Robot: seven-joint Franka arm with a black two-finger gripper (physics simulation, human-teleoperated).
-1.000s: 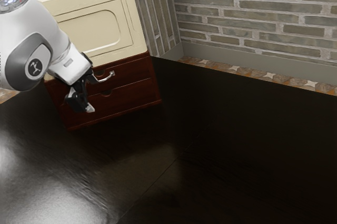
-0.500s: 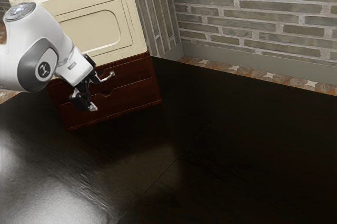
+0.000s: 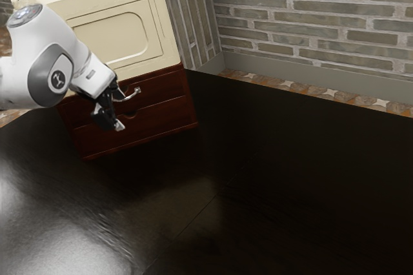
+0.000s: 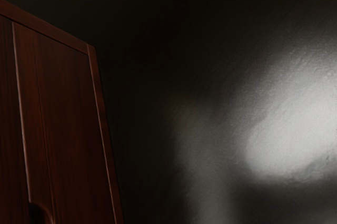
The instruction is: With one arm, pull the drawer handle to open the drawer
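Right, your handle [image 3: 133, 93] sits on the front of the upper drawer [image 3: 161, 88], a slim curved bar whose long axis runs along that front, climbing slightly toward the exterior view's right. The drawer looks closed, its front lying about flush with the lower drawer [image 3: 162, 116].

Your gripper [image 3: 120, 110] is at the handle's end nearer the exterior view's left, so most of the bar stretches away past the fingers. They stand clearly apart, with nothing pinched between them. You have the pale tip of one finger [image 3: 119, 126] below the bar's level, against the backdrop of the lower drawer; the other is up close by the bar's near end, and you can't tell whether it touches.

Since the fingers part roughly across the bar, the spread seems to suit it; what you want, I'd judge, is to shift along the bar toward its middle and bring it into the gap before closing. Close from here and you may catch only the end, or slip off. After that, your pull should go straight out from the drawer front, over the dark table [image 3: 258, 184].
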